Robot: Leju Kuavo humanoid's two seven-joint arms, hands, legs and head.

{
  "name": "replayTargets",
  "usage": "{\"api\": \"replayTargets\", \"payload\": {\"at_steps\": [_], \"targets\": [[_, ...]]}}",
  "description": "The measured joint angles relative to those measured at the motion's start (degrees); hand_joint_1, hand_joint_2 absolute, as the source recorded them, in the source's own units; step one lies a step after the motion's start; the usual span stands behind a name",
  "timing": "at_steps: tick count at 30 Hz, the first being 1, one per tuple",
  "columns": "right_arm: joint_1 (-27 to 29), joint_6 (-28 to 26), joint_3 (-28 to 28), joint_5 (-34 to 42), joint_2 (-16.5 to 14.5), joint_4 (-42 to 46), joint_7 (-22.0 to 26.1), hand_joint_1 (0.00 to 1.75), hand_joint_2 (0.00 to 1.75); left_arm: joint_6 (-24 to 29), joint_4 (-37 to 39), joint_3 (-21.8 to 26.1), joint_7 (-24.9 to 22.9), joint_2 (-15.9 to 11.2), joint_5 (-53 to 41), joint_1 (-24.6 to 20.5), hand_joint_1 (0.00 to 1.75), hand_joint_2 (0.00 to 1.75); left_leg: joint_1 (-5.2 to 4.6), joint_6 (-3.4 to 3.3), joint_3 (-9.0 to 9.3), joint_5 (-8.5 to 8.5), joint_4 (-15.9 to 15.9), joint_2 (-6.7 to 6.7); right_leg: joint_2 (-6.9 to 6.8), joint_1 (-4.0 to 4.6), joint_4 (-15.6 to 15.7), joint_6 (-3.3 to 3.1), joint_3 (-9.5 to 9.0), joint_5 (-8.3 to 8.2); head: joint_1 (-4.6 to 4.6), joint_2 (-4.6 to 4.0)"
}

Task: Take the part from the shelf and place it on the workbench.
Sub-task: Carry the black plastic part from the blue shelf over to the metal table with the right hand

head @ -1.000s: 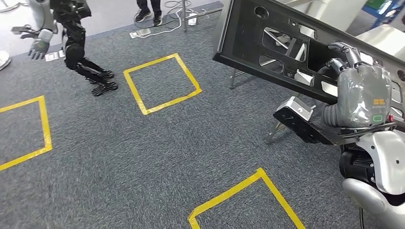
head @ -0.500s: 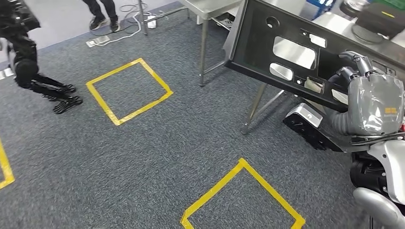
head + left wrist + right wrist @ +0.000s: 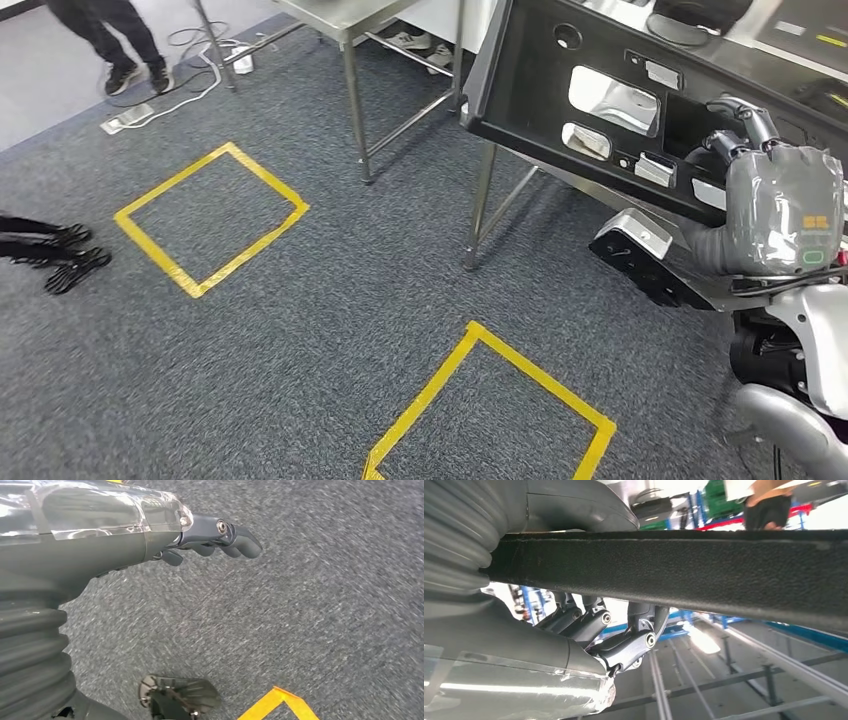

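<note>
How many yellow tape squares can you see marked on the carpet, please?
2: one whole square on the left near the black shoes, one cut off at the bottom edge. Others may lie outside the picture.

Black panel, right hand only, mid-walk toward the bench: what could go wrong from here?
1. The black panel is long and tilted, held by the right hand at one edge alone; it may swing or slip in the fingers.
2. Its far end hangs over the metal table leg; turning could knock it against the frame.
3. The left hand hangs over the carpet, holding nothing, so it gives no support if the grip loosens.
</note>
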State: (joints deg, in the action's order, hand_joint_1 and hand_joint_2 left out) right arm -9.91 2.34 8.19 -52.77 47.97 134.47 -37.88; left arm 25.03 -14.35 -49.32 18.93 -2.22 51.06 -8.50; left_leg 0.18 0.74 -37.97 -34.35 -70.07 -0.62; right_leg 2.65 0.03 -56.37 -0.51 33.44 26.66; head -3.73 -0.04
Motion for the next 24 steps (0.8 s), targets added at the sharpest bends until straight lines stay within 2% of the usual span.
{"api": "replayTargets", "payload": {"at_steps": [1, 3, 4, 5, 6, 7, 8, 9, 11, 12, 13, 14, 15, 16, 18, 19, 20, 21, 22, 23, 24], "targets": [[0.0, 0.0, 0.0, 0.0, 0.0, 0.0, 0.0, 1.75, 1.75, 0.0, 0.0, 0.1, 0.0, 0.0, 0.0, 0.0, 0.00, 1.75, 0.10, -0.06, 1.03, 2.40, 3.1, -0.76, 0.62, -0.07, -0.3, 0.15, -0.04, 0.22, 0.13, 0.00], [0.1, 0.1, -0.3, 0.1, 0.0, 0.0, 0.0, 1.75, 1.75, 0.0, 0.0, 0.1, 0.0, 0.0, 0.0, 0.0, 0.00, 1.75, 0.54, -0.29, 3.26, 5.09, 8.6, -3.93, 1.91, -0.19, -1.0, 0.70, 0.17, 0.74, 0.33, 0.00], [0.2, 0.2, -0.5, 0.2, 0.1, 0.1, 0.0, 1.75, 1.75, 0.0, 0.0, 0.1, 0.0, 0.0, 0.0, 0.0, 0.00, 1.75, 0.63, -0.45, 3.94, 5.39, 10.1, -5.05, 2.58, -0.35, -1.2, 1.04, 0.38, 0.86, 0.32, 0.00], [0.3, 0.3, -0.7, 0.3, 0.1, 0.1, 0.0, 1.75, 1.75, 0.0, 0.0, 0.1, -0.1, 0.0, 0.0, 0.0, 0.00, 1.75, 0.63, -0.69, 4.28, 5.06, 10.7, -5.45, 3.34, -0.51, -1.3, 1.42, 0.62, 0.86, 0.35, 0.00], [0.5, 0.4, -0.9, 0.5, 0.1, 0.1, 0.0, 1.75, 1.75, 0.0, 0.0, 0.1, -0.1, 0.1, 0.0, 0.0, 0.00, 1.75, 0.58, -0.96, 4.49, 4.97, 10.9, -4.65, 4.13, -0.67, -1.3, 1.74, 0.78, 0.79, 0.33, 0.00], [0.7, 0.5, -1.1, 0.6, 0.2, 0.2, 0.0, 1.75, 1.75, 0.0, 0.0, 0.1, -0.1, 0.1, 0.0, 0.0, 0.00, 1.75, 0.57, -1.25, 4.68, 4.98, 11.1, -3.89, 4.13, -0.71, -1.3, 2.06, 0.91, 0.82, 0.25, 0.00], [0.9, 0.6, -1.4, 0.7, 0.3, 0.3, 0.0, 1.75, 1.75, 0.0, 0.0, 0.1, -0.2, 0.0, -0.1, -0.1, 0.00, 1.75, 0.62, -1.56, 4.93, 4.96, 11.3, -3.02, 3.33, -0.62, -1.9, 2.35, 1.21, 1.20, 0.08, 0.00], [0.9, 0.6, -1.7, 0.8, 0.4, 0.3, 0.0, 1.75, 1.75, 0.0, 0.0, 0.1, -0.2, 0.0, -0.1, -0.1, 0.00, 1.75, 0.66, -1.84, 5.19, 4.93, 11.4, -2.09, 1.92, -0.53, -3.7, 2.62, 2.07, 2.19, -0.22, 0.00], [1.0, 0.7, -2.0, 1.1, 0.5, 0.4, 0.0, 1.75, 1.75, 0.1, 0.0, 0.1, -0.5, 0.0, -0.1, -0.1, 0.00, 1.75, 0.45, -2.30, 5.58, 4.63, 11.6, -0.17, -1.19, -0.52, -10.3, 3.06, 5.41, 5.27, -0.84, 0.00], [1.0, 0.8, -2.0, 1.3, 0.5, 0.4, 0.0, 1.75, 1.75, 0.2, 0.0, 0.1, -0.7, 0.0, -0.2, -0.1, 0.00, 1.75, 0.30, -2.44, 5.71, 4.45, 11.6, 0.84, -1.91, -0.59, -14.0, 3.19, 7.42, 6.65, -1.03, 0.00], [1.1, 1.0, -2.1, 1.5, 0.5, 0.3, 0.0, 1.75, 1.75, 0.2, 0.0, 0.1, -0.9, 0.0, -0.3, -0.1, 0.00, 1.75, 0.18, -2.51, 5.83, 4.26, 11.6, 1.79, -2.23, -0.62, -16.4, 3.22, 8.78, 7.18, -1.20, 0.00], [1.2, 1.2, -2.2, 1.6, 0.5, 0.3, 0.0, 1.75, 1.75, 0.2, 0.0, 0.1, -1.0, 0.0, -0.4, -0.1, 0.00, 1.75, 0.07, -2.51, 5.98, 4.07, 11.6, 2.71, -2.41, -0.61, -16.9, 3.15, 9.14, 6.62, -1.38, 0.00], [1.2, 1.5, -2.3, 1.7, 0.5, 0.4, 0.0, 1.75, 1.75, 0.2, 0.0, 0.1, -1.2, 0.0, -0.6, -0.2, 0.00, 1.75, -0.05, -2.49, 6.21, 3.85, 11.6, 3.57, -2.59, -0.58, -15.2, 2.97, 8.35, 5.14, -1.55, 0.00], [1.3, 1.9, -2.6, 1.8, 0.5, 0.4, 0.0, 1.75, 1.75, 0.2, 0.0, 0.1, -1.4, 0.0, -0.8, -0.3, 0.00, 1.75, -0.15, -2.43, 6.49, 3.63, 11.6, 4.32, -3.04, -0.48, -11.7, 2.66, 6.52, 3.08, -1.67, 0.00], [1.7, 2.7, -3.3, 1.9, 0.5, 0.7, 0.0, 1.75, 1.75, 0.2, 0.0, 0.1, -1.8, 0.0, -1.4, -0.5, 0.00, 1.75, -0.42, -2.10, 7.00, 3.15, 11.6, 5.59, -4.93, 0.11, -4.5, 1.88, 2.61, 0.54, -1.70, 0.00], [1.9, 3.0, -3.7, 1.9, 0.5, 0.9, 0.0, 1.75, 1.75, 0.2, 0.0, 0.1, -2.0, 0.0, -1.6, -0.6, 0.00, 1.75, -0.51, -1.87, 7.18, 2.96, 11.6, 6.12, -5.57, 0.42, -2.4, 1.52, 1.50, 0.20, -1.66, 0.00], [2.3, 3.3, -4.1, 1.9, 0.5, 1.1, 0.0, 1.75, 1.75, 0.2, 0.0, 0.1, -2.2, 0.0, -1.9, -0.6, 0.00, 1.75, -0.56, -1.62, 7.34, 2.80, 11.7, 6.64, -5.77, 0.69, -1.7, 1.26, 1.12, 0.42, -1.59, 0.00], [2.7, 3.5, -4.4, 2.0, 0.5, 1.2, 0.0, 1.75, 1.75, 0.2, -0.1, 0.1, -2.3, 0.0, -2.1, -0.6, 0.00, 1.75, -0.56, -1.38, 7.55, 2.69, 11.9, 7.18, -5.18, 0.76, -1.4, 1.00, 1.11, 0.37, -1.55, 0.00], [3.2, 3.6, -4.8, 2.0, 0.5, 1.4, 0.0, 1.75, 1.75, 0.1, -0.1, 0.1, -2.4, 0.0, -2.3, -0.7, 0.00, 1.75, -0.51, -1.10, 7.77, 2.48, 12.0, 7.26, -4.61, 0.64, -1.1, 0.76, 0.90, 0.23, -1.50, 0.00], [3.7, 3.6, -5.1, 2.0, 0.6, 1.5, 0.0, 1.75, 1.75, 0.1, -0.1, 0.1, -2.5, 0.0, -2.5, -0.7, 0.00, 1.75, -0.41, -0.82, 7.84, 2.03, 11.6, 5.95, -4.10, 0.51, -0.6, 0.52, 0.61, 0.06, -1.37, 0.00], [4.1, 3.5, -5.4, 2.0, 0.5, 1.6, 0.0, 1.75, 1.75, 0.1, -0.2, 0.1, -2.6, 0.0, -2.7, -0.8, 0.00, 1.75, -0.34, -0.62, 7.39, 1.12, 10.4, 4.09, -3.65, 0.35, -0.1, 0.26, 0.29, -0.13, -1.21, 0.00]]}}
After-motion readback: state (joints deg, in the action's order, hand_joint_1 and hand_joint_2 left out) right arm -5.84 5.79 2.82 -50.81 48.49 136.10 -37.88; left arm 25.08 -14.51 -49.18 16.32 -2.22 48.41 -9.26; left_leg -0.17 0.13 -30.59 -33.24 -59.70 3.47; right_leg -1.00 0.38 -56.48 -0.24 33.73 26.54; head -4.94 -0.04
